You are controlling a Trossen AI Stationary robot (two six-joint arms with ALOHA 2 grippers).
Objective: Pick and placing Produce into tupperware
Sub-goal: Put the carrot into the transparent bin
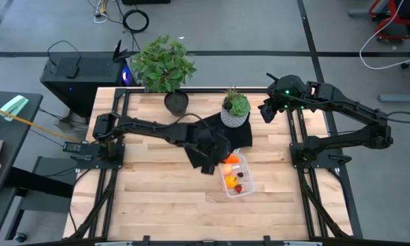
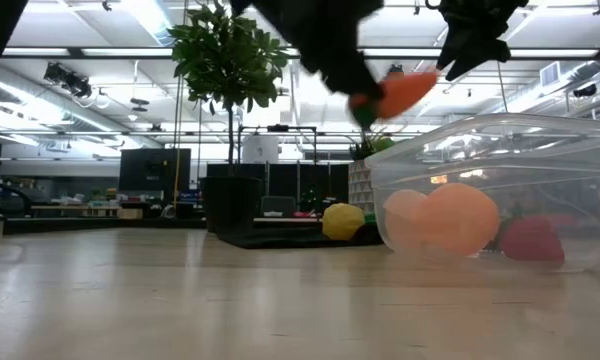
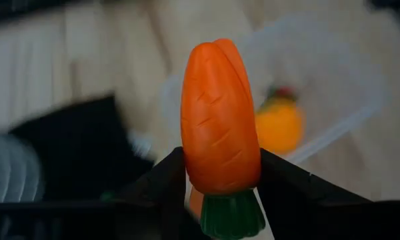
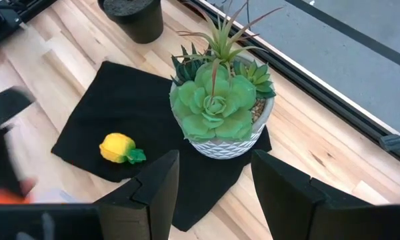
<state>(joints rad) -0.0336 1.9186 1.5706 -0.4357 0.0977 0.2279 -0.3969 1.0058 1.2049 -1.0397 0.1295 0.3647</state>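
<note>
My left gripper (image 1: 215,160) is shut on the orange carrot (image 3: 220,120) with the green top and holds it in the air over the clear tupperware (image 1: 251,181). In the low view the carrot (image 2: 405,92) hangs above the tupperware's far rim. Inside the tupperware lie an orange ball (image 2: 450,218), a red piece (image 2: 530,240) and other small pieces. A yellow piece (image 4: 117,147) rests on the black mat (image 4: 120,107). My right gripper (image 4: 213,187) is open, high to the right of the succulent pot (image 4: 220,113), touching nothing. My left gripper pinches the carrot between its two fingers (image 3: 167,180) at the thick end (image 3: 220,177), just beside the green top (image 3: 230,217). The carrot lies along the fingers, its tip pointing away from them. It is lifted clear and tilted, above the tupperware.
A tall potted plant (image 1: 164,65) stands at the table's far edge, and the succulent pot (image 1: 236,109) sits on the black mat (image 1: 242,137) just beyond the tupperware. Bare wood (image 1: 164,191) lies toward the near edge and left of the tupperware.
</note>
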